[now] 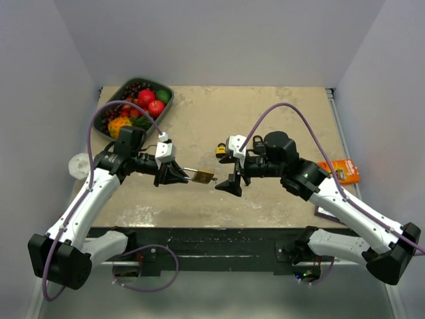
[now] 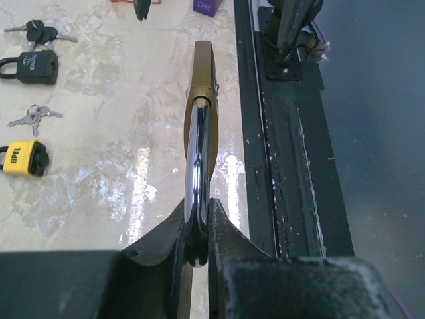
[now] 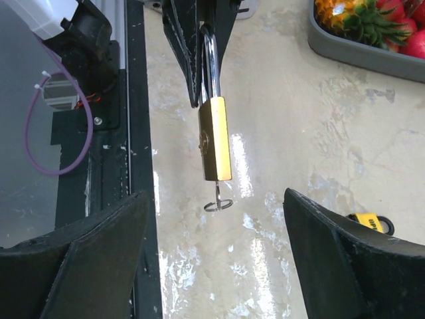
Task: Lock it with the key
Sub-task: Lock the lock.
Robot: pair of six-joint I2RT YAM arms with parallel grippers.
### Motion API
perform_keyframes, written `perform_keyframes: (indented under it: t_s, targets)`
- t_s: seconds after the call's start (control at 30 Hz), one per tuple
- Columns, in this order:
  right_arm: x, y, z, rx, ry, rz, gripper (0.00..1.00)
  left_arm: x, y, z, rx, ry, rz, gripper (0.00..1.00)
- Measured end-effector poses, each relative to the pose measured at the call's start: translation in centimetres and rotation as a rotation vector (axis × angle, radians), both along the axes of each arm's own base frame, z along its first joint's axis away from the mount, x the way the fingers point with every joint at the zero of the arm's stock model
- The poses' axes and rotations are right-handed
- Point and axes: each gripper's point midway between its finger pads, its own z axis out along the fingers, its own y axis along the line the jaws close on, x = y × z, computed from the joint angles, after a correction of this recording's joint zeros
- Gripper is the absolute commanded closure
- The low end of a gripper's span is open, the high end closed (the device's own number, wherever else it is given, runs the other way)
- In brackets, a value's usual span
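My left gripper [image 1: 180, 175] is shut on the chrome shackle [image 2: 198, 159] of a brass padlock [image 1: 202, 177] and holds it level above the table, body toward the right arm. A small key [image 3: 218, 199] with a ring sticks out of the padlock's [image 3: 215, 138] end. My right gripper [image 1: 230, 184] is open and empty, its fingers [image 3: 86, 246] spread wide, just short of the key. In the left wrist view the padlock body [image 2: 202, 73] points away from me.
A dark tray of fruit [image 1: 118, 97] sits at the back left. A yellow padlock [image 1: 220, 150] lies near the right gripper; it also shows in the left wrist view [image 2: 25, 158], with a black padlock [image 2: 32, 66] and loose keys [image 2: 30, 117]. An orange packet [image 1: 344, 170] lies at the right.
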Motion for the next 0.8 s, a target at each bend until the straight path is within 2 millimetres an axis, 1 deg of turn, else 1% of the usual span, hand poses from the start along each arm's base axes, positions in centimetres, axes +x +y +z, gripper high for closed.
perform_keyframes:
  t_s: [0.07,0.17,0.23,0.3,0.33,0.37,0.4,0.43,0.53,0.57,0.6,0.63,0.7,0.8]
  targets:
    - [0.0,-0.1,-0.6,-0.007,0.001,0.001,0.13,-0.2,0.0,0.1,-0.006,0.005,-0.006,1.00]
    - [0.4,0.6,-1.4,-0.008,0.008,0.011,0.15,-0.3,-0.2,0.2,-0.019,0.009,-0.015,1.00]
    - [1.0,1.6,-2.1,-0.010,0.022,0.030,0.25,-0.4,-0.2,0.3,-0.027,0.011,-0.022,1.00]
    - [1.6,2.5,-3.4,-0.029,0.048,0.043,0.33,-0.5,-0.3,0.4,-0.032,0.013,-0.024,1.00]
    - [1.8,2.8,-4.1,-0.041,0.065,0.047,0.50,-0.5,-0.3,0.4,-0.034,0.015,-0.025,1.00]
    - [2.0,3.1,-4.7,-0.050,0.077,0.049,0.60,-0.5,-0.3,0.5,-0.036,0.013,-0.026,1.00]
    - [1.7,3.3,-5.1,-0.051,0.099,0.066,0.72,-0.5,-0.3,0.5,-0.037,0.011,-0.026,1.00]
    - [1.7,3.4,-5.2,-0.053,0.102,0.068,0.99,-0.4,-0.3,0.5,-0.037,0.009,-0.023,1.00]
    - [1.0,3.8,-5.0,-0.035,0.118,0.107,1.00,0.1,-0.2,0.6,-0.044,-0.001,-0.008,1.00]
    - [0.9,3.8,-4.9,-0.033,0.119,0.111,1.00,0.0,-0.2,0.5,-0.045,0.002,-0.007,0.96]
    - [0.9,3.8,-4.9,-0.033,0.121,0.115,1.00,0.0,-0.2,0.6,-0.046,-0.001,-0.007,0.68]
    - [0.9,3.8,-4.9,-0.032,0.122,0.115,1.00,0.0,-0.2,0.6,-0.046,-0.004,-0.006,0.60]
    - [0.9,3.8,-4.8,-0.032,0.120,0.113,1.00,-0.1,-0.3,0.9,-0.060,-0.005,-0.013,0.50]
    - [1.0,3.7,-4.9,-0.037,0.123,0.104,1.00,-0.1,-0.2,1.4,-0.092,-0.003,-0.003,0.46]
